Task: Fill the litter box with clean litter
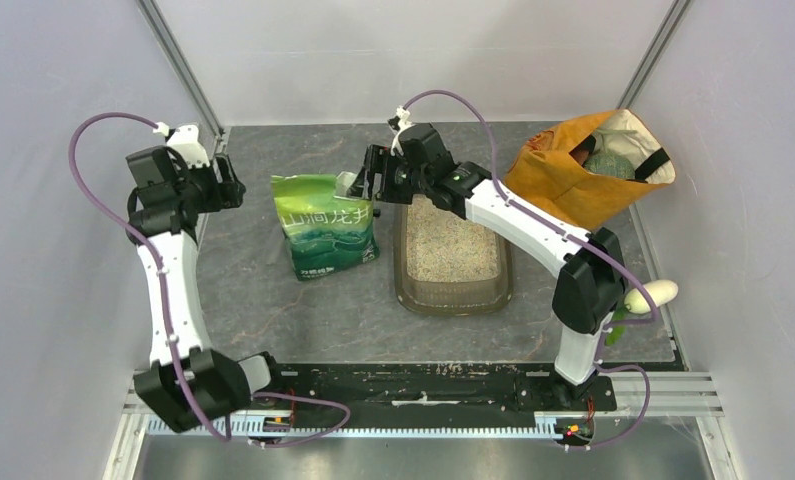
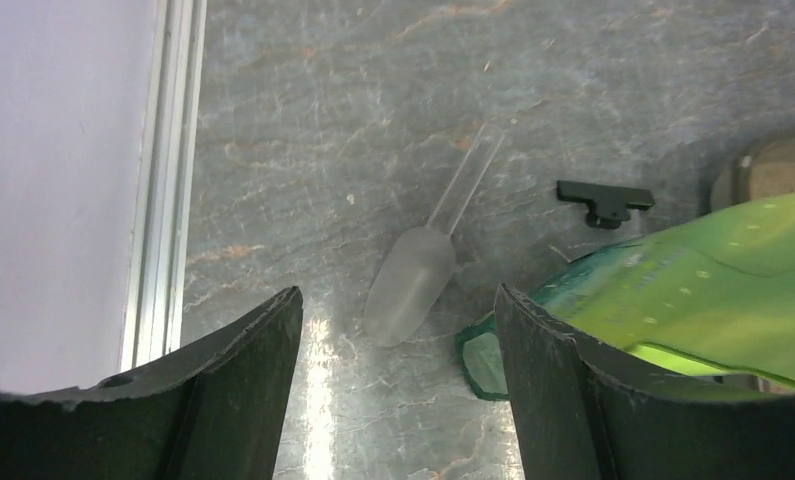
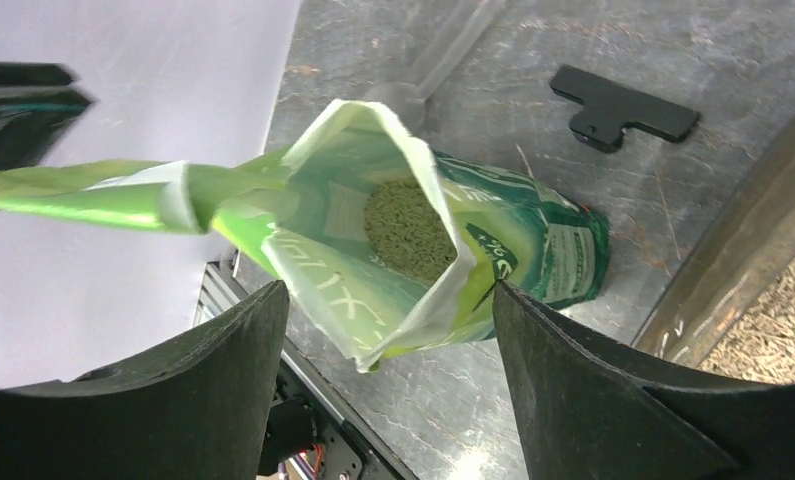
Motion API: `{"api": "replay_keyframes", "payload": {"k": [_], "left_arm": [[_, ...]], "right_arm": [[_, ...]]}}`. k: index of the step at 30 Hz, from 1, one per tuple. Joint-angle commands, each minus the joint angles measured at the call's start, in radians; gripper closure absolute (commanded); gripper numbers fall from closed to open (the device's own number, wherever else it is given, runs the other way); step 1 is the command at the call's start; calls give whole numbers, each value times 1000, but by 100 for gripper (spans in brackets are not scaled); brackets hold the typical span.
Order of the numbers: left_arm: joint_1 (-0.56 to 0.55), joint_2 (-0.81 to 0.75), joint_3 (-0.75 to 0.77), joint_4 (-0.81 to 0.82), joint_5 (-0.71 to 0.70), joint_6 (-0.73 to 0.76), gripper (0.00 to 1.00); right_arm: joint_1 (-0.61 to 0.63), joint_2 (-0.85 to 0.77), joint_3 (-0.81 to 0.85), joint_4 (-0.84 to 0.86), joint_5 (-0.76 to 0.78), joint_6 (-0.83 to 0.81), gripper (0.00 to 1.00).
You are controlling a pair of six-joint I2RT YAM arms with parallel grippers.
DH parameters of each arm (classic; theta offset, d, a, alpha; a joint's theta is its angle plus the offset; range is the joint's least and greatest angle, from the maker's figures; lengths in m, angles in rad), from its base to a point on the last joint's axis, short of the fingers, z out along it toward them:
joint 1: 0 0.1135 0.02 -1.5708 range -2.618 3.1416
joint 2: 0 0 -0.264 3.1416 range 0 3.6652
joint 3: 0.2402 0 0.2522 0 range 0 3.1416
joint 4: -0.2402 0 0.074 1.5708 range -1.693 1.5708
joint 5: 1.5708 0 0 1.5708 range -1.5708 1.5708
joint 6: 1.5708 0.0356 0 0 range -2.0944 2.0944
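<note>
The litter box (image 1: 405,268) lies right of centre, and clean litter (image 1: 451,245) covers its floor. Its rim (image 3: 748,255) and some litter (image 3: 788,335) show at the right edge of the right wrist view. A green pouch (image 1: 325,225) stands open to the left of the box. In the right wrist view its mouth (image 3: 405,225) shows greenish granules inside. My right gripper (image 1: 363,182) (image 3: 388,295) is open just above the pouch mouth, holding nothing. My left gripper (image 1: 237,186) (image 2: 398,300) is open and empty, left of the pouch (image 2: 693,290).
A translucent scoop (image 2: 410,285) and a black clip (image 2: 605,200) lie on the tabletop behind the pouch. An orange cloth bag (image 1: 588,165) stands at the back right. A white and green object (image 1: 651,293) lies at the right edge. An aluminium rail (image 2: 163,180) runs along the left wall.
</note>
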Motion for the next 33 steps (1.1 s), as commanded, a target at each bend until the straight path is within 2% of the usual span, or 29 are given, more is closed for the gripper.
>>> {"api": "replay_keyframes", "payload": {"k": [1,6,9,12,16,21,25,33], "left_arm": [[59,148,45,-35,90,84,22],[60,314,67,-123,185,248,22],[60,405,48,-141,195,310,21],[62,446,27,-91,260,327,20],[35,470,63,-14,371,224,19],[-8,512,81,11,231,226,19],[-33,568,89,-57,158,329,19],[-113,687,113,-55,34,364,18]], "right_arm": [[-3,-76,78,99,-53,-44,17],[-6,-93,76,128,-56,-75,14],[-9,-92,71,132,-59,-81,13],[-16,-76,71,132,-39,-86,13],[-39,-40,98,128,-23,-87,13],[-65,-30,115,120,-35,-89,13],[-76,-46,93,111,-37,-102,13],[-91,-54,73,91,-56,-100,13]]}}
